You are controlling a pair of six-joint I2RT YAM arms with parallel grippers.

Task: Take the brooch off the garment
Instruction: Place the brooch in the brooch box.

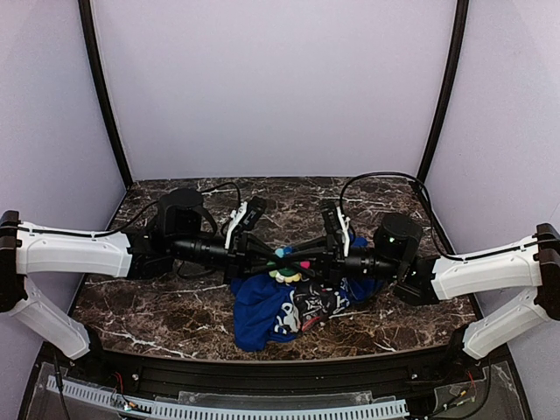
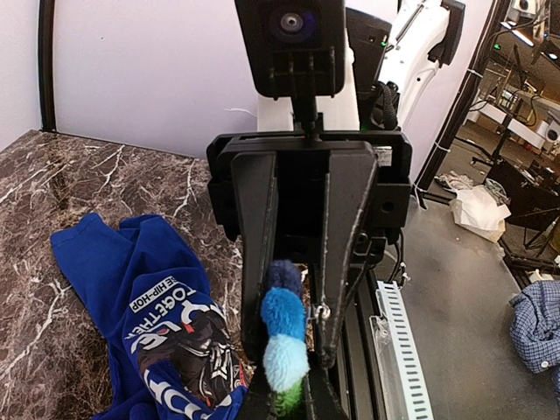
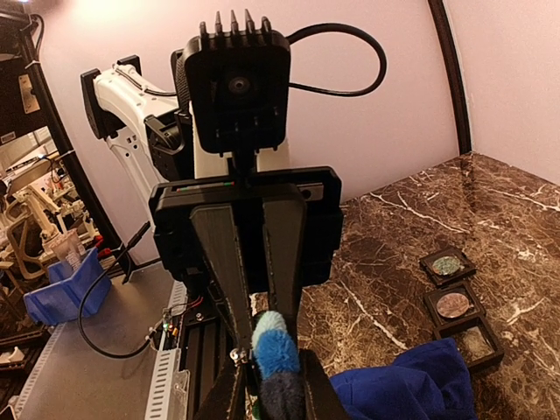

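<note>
The brooch (image 1: 284, 265) is a small fuzzy pin with dark blue, blue, light blue and green segments (image 2: 284, 332), with yellow and pink showing from above. It hangs between both grippers, which meet tip to tip above the upper edge of the blue printed garment (image 1: 280, 311). My left gripper (image 1: 276, 256) comes in from the left and is shut on the green end (image 2: 287, 401). My right gripper (image 1: 299, 262) comes in from the right and is shut on the dark blue end (image 3: 269, 398). The garment lies crumpled on the table (image 2: 149, 297) (image 3: 411, 385), apart from the brooch in both wrist views.
Three small dark square trays (image 3: 453, 305) stand in a row on the marble table (image 1: 157, 315), beside the garment. The black frame rail and a white cable duct (image 1: 262, 407) run along the near edge. Purple walls close in the back and sides.
</note>
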